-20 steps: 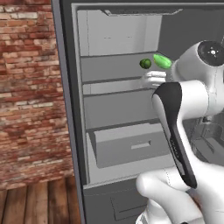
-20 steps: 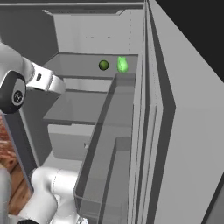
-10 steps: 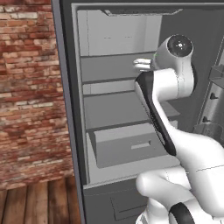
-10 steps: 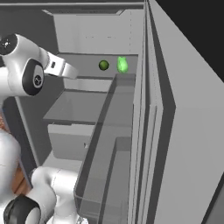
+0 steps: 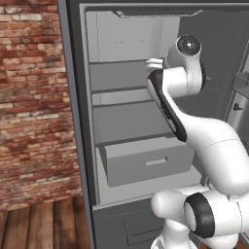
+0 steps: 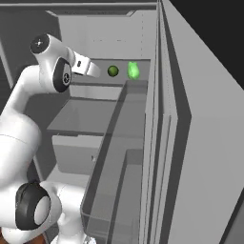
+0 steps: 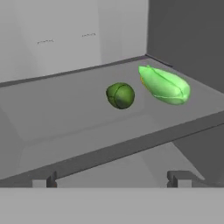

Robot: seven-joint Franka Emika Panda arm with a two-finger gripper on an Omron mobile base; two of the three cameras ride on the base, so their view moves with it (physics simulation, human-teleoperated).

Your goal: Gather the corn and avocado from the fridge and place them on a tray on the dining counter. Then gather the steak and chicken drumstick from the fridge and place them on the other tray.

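Observation:
A dark green round avocado (image 7: 120, 95) and a bright green husked corn (image 7: 165, 85) lie side by side on the fridge's upper shelf (image 7: 61, 111), the corn to the right. From the right base view the avocado (image 6: 113, 71) and corn (image 6: 133, 71) sit near the shelf's right end. My gripper (image 7: 111, 179) is open, its fingertips (image 7: 44, 179) wide apart with nothing between them, and it hovers at the shelf's front edge, short of both items. In the right base view the gripper (image 6: 96, 71) points at the avocado from the left. My arm (image 5: 168, 92) covers that shelf in the left base view.
Below the shelf are a second shelf (image 5: 131, 121) and a grey drawer (image 5: 146, 160). The open fridge door (image 6: 190, 143) with clear bins (image 6: 114, 176) stands close on the right. A brick wall (image 5: 34, 97) flanks the fridge on the left.
The arm has swung up and into the fridge, bringing the hand level with the upper shelf. It now hides the avocado and corn in the left base view. The jaws stayed open.

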